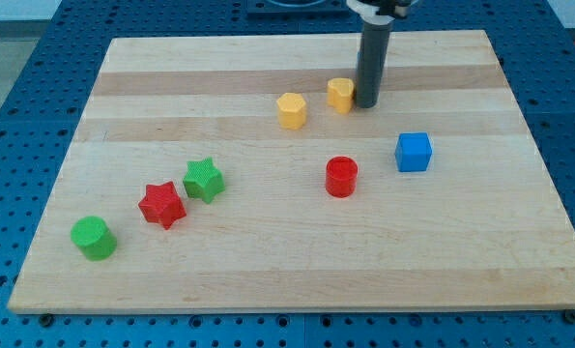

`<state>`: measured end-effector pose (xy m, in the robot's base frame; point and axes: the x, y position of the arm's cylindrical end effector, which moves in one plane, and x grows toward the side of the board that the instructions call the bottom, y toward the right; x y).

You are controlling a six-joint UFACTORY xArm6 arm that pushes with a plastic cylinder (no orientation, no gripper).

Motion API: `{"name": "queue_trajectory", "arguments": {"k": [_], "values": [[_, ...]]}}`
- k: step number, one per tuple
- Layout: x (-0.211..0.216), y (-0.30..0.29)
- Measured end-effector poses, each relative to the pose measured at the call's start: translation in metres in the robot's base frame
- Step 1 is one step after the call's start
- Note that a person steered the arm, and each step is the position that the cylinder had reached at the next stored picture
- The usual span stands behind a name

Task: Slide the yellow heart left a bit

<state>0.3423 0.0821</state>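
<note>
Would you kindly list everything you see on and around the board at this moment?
yellow heart: one, yellow, upper middle of the board, against the left side of my tip
yellow block: one, yellow, roughly hexagonal, just left of and below the heart
red cylinder: one, red, board centre
blue cube: one, blue, right of the red cylinder
green star: one, green, lower left
red star: one, red, beside the green star, to its lower left
green cylinder: one, green, near the bottom left corner
wooden board: one, pale wood, on a blue perforated table
my tip: one, dark rod, right of the heart

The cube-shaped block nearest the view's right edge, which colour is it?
Blue: the blue cube, seen clearly in the camera view.
</note>
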Motion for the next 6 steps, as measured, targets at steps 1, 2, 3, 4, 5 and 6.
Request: {"name": "queue_trajectory", "arguments": {"k": [1, 2, 3, 4, 5, 6], "values": [[0.000, -0.014], [0.000, -0.014], [0.021, 0.028], [0.050, 0.100], [0.061, 0.103], [0.097, 0.099]]}}
